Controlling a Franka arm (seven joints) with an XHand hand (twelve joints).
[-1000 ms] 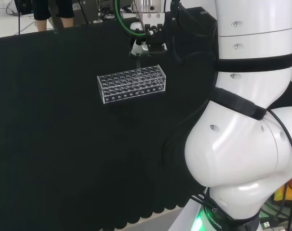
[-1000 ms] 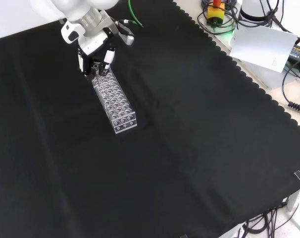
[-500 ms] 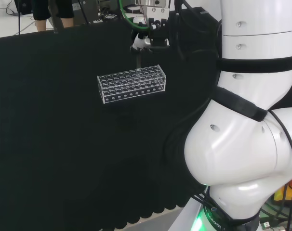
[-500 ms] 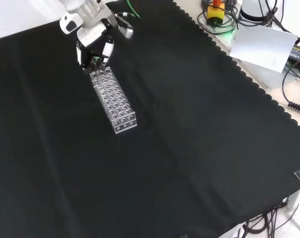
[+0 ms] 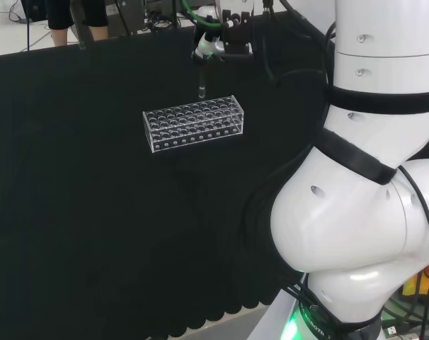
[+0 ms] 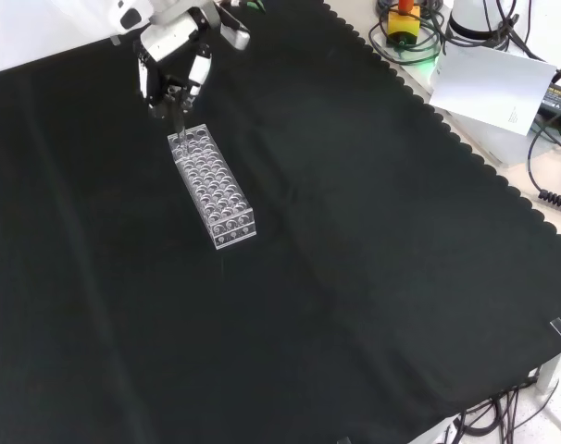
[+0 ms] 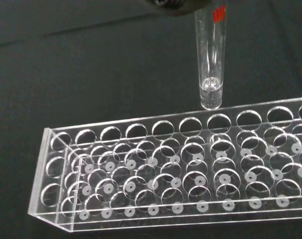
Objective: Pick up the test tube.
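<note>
Hand [image 5: 225, 44] of the arm at the far side of the black cloth [image 5: 94, 212] in the head view, pinching a clear test tube [image 5: 200, 79] by its upper end between curled fingers. The tube hangs upright below the hand, its rounded bottom clear of the rack and just above the rack's top plate. In the wrist view the test tube [image 7: 210, 59] shows a red mark near its top and holds a little clear liquid at its bottom; its closed end sits above the back row of holes of the clear plastic rack [image 7: 171, 169]. The rack's holes show no other tubes in this view.

In the head view the rack [image 5: 193, 123] stands on the cloth to the left of the arm's white links [image 5: 363, 212], with the tube over its farther, right-hand part. In the front view the hand [image 6: 174, 55] comes in from the top left, and the tube [image 6: 177, 116] hangs over the upper end of the rack [image 6: 213, 190], which lies lengthwise, slanting down to the right. Cables and a white sheet [image 6: 489, 85] lie beyond the cloth's scalloped edge at upper right.
</note>
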